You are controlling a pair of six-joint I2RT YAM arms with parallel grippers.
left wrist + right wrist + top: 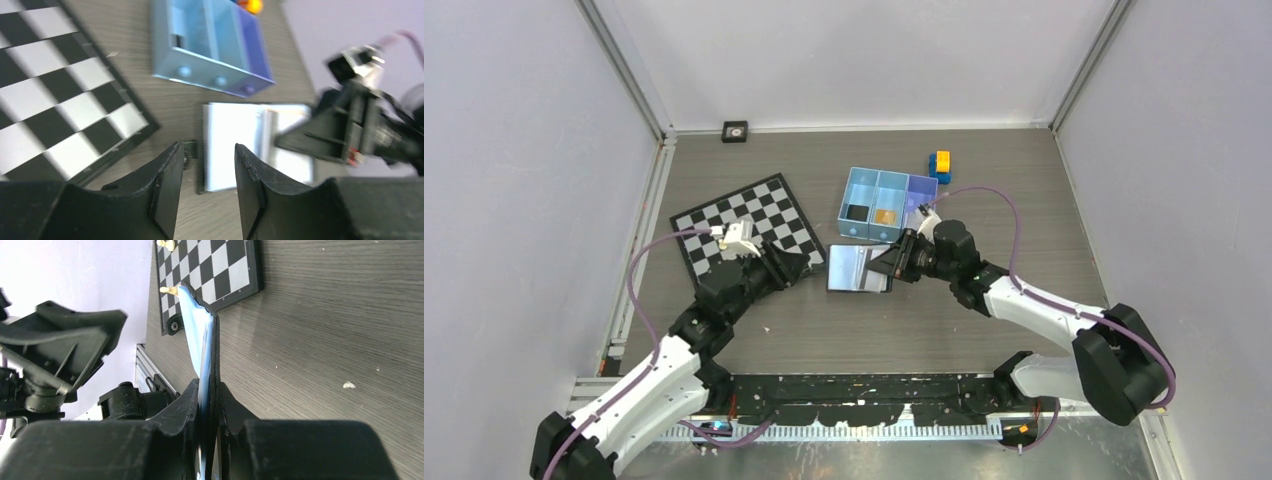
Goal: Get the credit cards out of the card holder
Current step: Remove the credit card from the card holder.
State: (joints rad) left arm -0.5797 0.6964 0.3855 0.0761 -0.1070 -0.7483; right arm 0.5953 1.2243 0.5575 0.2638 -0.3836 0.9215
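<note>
The black card holder is held open above the table, its pale bluish-silver inner faces up. My right gripper is shut on the holder's right edge. In the right wrist view the holder runs edge-on between the closed fingers of the gripper. My left gripper stands open just off the holder's left edge, nothing between its fingers; the holder is just beyond them. A gold-orange credit card lies in the middle compartment of the light-blue tray. A dark flat thing lies in its left compartment.
A folding chessboard lies left of the holder, under the left arm, with pale pieces on it. Yellow-and-blue toy blocks sit behind the tray. A small black square object rests at the back wall. Walls enclose three sides.
</note>
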